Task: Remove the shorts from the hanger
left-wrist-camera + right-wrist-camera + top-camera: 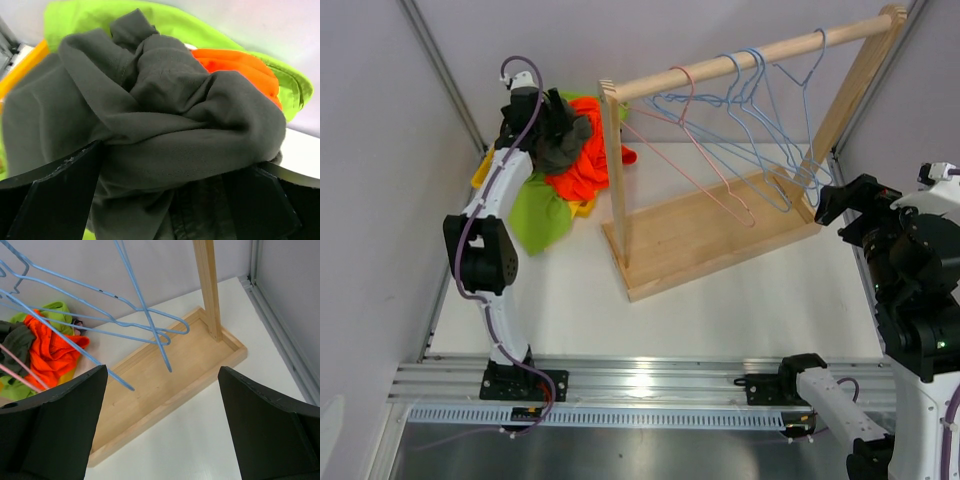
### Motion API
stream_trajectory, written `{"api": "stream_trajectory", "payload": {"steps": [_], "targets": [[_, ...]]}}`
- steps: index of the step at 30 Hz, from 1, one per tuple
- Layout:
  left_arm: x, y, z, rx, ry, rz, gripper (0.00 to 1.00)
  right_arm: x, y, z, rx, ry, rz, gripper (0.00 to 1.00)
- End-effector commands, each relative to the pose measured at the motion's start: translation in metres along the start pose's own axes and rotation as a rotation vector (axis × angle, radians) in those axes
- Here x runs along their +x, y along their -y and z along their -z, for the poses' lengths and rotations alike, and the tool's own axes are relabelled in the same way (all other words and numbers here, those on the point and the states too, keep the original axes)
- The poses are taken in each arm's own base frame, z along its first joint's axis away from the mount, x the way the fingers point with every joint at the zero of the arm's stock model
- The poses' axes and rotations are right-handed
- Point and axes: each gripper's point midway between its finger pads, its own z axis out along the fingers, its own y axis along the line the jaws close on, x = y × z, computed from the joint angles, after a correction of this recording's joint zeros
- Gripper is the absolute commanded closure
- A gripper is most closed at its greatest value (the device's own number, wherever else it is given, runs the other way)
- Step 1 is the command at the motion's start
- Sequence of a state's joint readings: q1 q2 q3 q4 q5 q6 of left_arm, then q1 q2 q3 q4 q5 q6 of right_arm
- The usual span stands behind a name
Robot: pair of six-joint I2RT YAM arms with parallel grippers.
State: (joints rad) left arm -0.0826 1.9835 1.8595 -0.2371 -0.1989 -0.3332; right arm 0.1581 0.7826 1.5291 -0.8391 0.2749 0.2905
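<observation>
The dark olive-brown shorts [563, 140] lie bunched on top of a pile at the back left, over the orange shorts [588, 165], the lime green shorts [538, 215] and a yellow edge [582, 208]. My left gripper [552, 122] is right over the pile. In the left wrist view its fingers stand wide apart with the olive shorts [165, 115] bulging between them [167, 200]. Orange [235, 65] and lime green [165, 20] show behind. The pink patterned shorts are hidden. My right gripper [835, 205] is open and empty at the rack's right end [162, 425].
A wooden rack [710, 235] stands across the middle of the table. On its rail hang one bare pink wire hanger [705, 150] and several bare blue ones [770, 130]. The blue hangers [145, 315] dangle over the rack's base [165, 385] ahead of my right gripper.
</observation>
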Motion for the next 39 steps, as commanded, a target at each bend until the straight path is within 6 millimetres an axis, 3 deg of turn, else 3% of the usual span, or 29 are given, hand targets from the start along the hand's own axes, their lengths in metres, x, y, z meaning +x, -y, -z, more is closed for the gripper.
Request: {"api": "stream_trajectory", "payload": {"steps": [1,2,3,6,7,9,10,13,15,16,17,18,19,20,21,22,23,24,25,26,27,28,29,30,33,34,39], "targets": [[-0.090,0.004,0.042,0.003,0.158,0.033,0.00,-0.014,-0.008,0.014,-0.043,0.031,-0.043,0.01],[-0.100,0.005,0.052,0.008,0.174,0.034,0.01,-0.014,-0.007,0.014,-0.038,0.031,-0.043,0.01],[-0.124,0.010,0.076,0.029,0.225,0.045,0.01,-0.015,-0.006,0.015,-0.033,0.037,-0.041,0.01],[-0.159,0.014,0.118,0.055,0.299,0.056,0.00,-0.024,-0.001,0.018,-0.009,0.066,-0.035,0.01],[-0.180,0.014,0.145,0.068,0.350,0.063,0.01,-0.026,-0.001,0.017,-0.003,0.068,-0.028,0.01],[-0.196,0.012,0.173,0.063,0.376,0.058,0.00,-0.033,-0.001,0.021,-0.003,0.082,-0.029,0.01],[-0.213,0.012,0.197,0.073,0.420,0.064,0.01,-0.034,-0.001,0.022,-0.004,0.085,-0.031,0.00],[-0.214,0.015,0.224,0.113,0.412,0.045,0.01,-0.035,-0.004,0.025,-0.022,0.087,-0.046,0.01],[-0.208,0.016,0.253,0.154,0.396,0.034,0.01,-0.034,-0.006,0.030,-0.047,0.097,-0.054,0.00],[-0.193,0.013,0.255,0.158,0.362,0.031,0.01,-0.026,-0.007,0.027,-0.059,0.080,-0.051,0.01],[-0.183,0.008,0.278,0.173,0.361,0.033,0.01,-0.024,-0.013,0.032,-0.106,0.088,-0.055,0.01],[-0.156,0.007,0.276,0.193,0.305,0.027,0.01,-0.021,-0.015,0.034,-0.122,0.087,-0.061,0.01],[-0.148,0.005,0.289,0.215,0.305,0.024,0.01,-0.008,-0.015,0.030,-0.133,0.058,-0.058,0.01],[-0.136,-0.001,0.319,0.242,0.335,0.029,0.01,-0.005,-0.026,0.039,-0.213,0.062,-0.053,0.01],[-0.106,-0.006,0.319,0.255,0.285,0.025,0.01,0.001,-0.030,0.042,-0.248,0.056,-0.058,0.01],[-0.100,-0.008,0.332,0.277,0.302,0.026,0.01,0.012,-0.033,0.038,-0.274,0.045,-0.064,0.00],[-0.091,-0.012,0.346,0.288,0.312,0.032,0.01,0.020,-0.044,0.045,-0.359,0.029,-0.061,0.01],[-0.059,-0.019,0.360,0.320,0.296,0.020,0.01,0.020,-0.047,0.059,-0.408,0.062,-0.059,0.00],[-0.050,-0.019,0.373,0.354,0.305,0.015,0.00,0.018,-0.050,0.065,-0.443,0.094,-0.066,0.01],[-0.030,-0.024,0.374,0.361,0.289,-0.003,0.01,0.034,-0.050,0.061,-0.455,0.070,-0.081,0.00],[-0.019,-0.029,0.395,0.389,0.330,-0.013,0.01,0.033,-0.047,0.073,-0.474,0.113,-0.093,0.01],[-0.012,-0.030,0.404,0.410,0.344,-0.022,0.01,0.033,-0.046,0.076,-0.483,0.141,-0.102,0.01],[0.003,-0.034,0.403,0.410,0.339,-0.046,0.01,0.048,-0.042,0.069,-0.469,0.122,-0.111,0.01],[0.010,-0.043,0.415,0.404,0.389,-0.046,0.01,0.047,-0.039,0.078,-0.481,0.156,-0.138,0.01],[0.029,-0.060,0.411,0.335,0.374,-0.049,0.01,0.077,-0.029,0.065,-0.443,0.124,-0.166,0.01],[0.045,-0.069,0.399,0.293,0.346,-0.049,0.01,0.083,-0.026,0.066,-0.439,0.125,-0.167,0.01],[0.071,-0.073,0.386,0.304,0.331,-0.046,0.01,0.139,-0.008,0.034,-0.348,0.001,-0.135,0.01]]}}
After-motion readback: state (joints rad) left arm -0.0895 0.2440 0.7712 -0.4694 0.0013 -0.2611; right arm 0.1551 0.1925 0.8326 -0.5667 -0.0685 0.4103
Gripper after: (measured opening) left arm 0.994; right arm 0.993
